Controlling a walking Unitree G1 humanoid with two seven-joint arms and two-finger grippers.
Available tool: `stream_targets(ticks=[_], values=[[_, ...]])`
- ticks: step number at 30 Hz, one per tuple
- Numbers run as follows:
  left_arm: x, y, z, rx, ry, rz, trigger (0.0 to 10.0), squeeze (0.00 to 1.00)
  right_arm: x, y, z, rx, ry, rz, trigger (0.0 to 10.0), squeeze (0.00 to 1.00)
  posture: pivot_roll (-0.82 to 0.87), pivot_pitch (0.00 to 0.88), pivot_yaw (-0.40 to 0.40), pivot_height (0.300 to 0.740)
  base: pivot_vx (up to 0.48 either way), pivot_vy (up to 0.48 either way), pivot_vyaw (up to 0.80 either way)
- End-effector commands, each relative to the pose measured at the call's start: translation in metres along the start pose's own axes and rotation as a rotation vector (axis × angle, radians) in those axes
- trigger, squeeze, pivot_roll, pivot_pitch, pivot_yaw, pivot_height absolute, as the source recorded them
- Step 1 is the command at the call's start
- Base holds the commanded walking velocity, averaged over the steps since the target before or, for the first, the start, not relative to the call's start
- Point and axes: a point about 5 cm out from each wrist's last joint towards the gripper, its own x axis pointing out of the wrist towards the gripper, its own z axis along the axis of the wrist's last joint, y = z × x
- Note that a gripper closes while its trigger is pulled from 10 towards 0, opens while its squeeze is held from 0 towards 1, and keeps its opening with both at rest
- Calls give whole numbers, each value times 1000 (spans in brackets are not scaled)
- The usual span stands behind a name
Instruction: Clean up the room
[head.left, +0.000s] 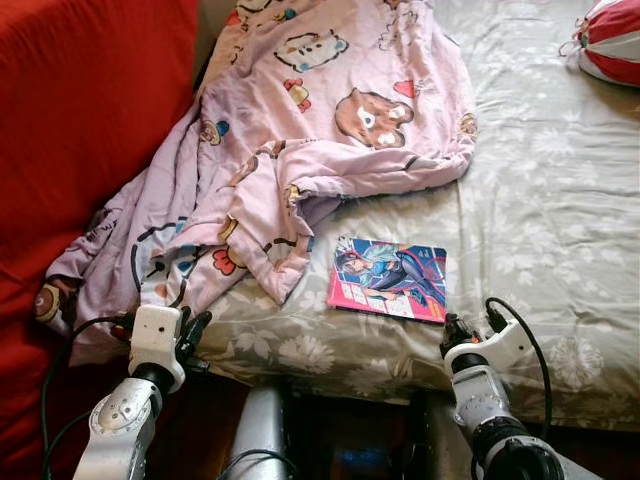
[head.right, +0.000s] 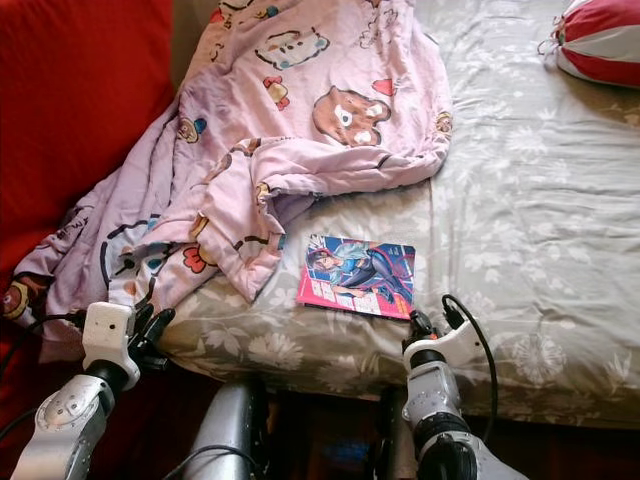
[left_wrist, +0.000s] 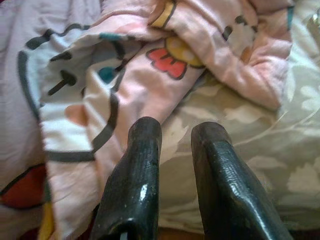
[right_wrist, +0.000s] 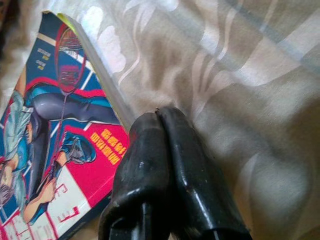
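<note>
Right gripper (right_wrist: 159, 117) closed at book (head.left: 390, 278) edge; left gripper (left_wrist: 176, 132) parted beside blanket (head.left: 300, 130).

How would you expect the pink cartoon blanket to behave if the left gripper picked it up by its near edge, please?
The pink blanket lies in soft folds and drapes off the bed, so it would probably hang limp and trail. Its bulk spreads far up the bed, so one pinch would likely lift only a corner. The left gripper, open beside its edge, might also snag the sheet beneath.
</note>
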Motion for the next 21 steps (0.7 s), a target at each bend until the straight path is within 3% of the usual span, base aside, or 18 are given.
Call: stream_targets(ticks=[1, 11, 21], values=[[-8, 7, -5, 4, 37, 11, 10000, 0, -5, -12, -9, 25, 31, -54, 10000, 0, 270, 266, 108, 601, 0, 0, 0], [-23, 8, -7, 14, 75, -1, 10000, 0, -11, -36, 6, 89, -17, -177, 10000, 0, 292, 316, 128, 601, 0, 0, 0], [-21, 5, -9, 3, 90, -10, 10000, 0, -25, -71, 22, 99, -89, -298, 10000, 0, 273, 295, 128, 601, 0, 0, 0]])
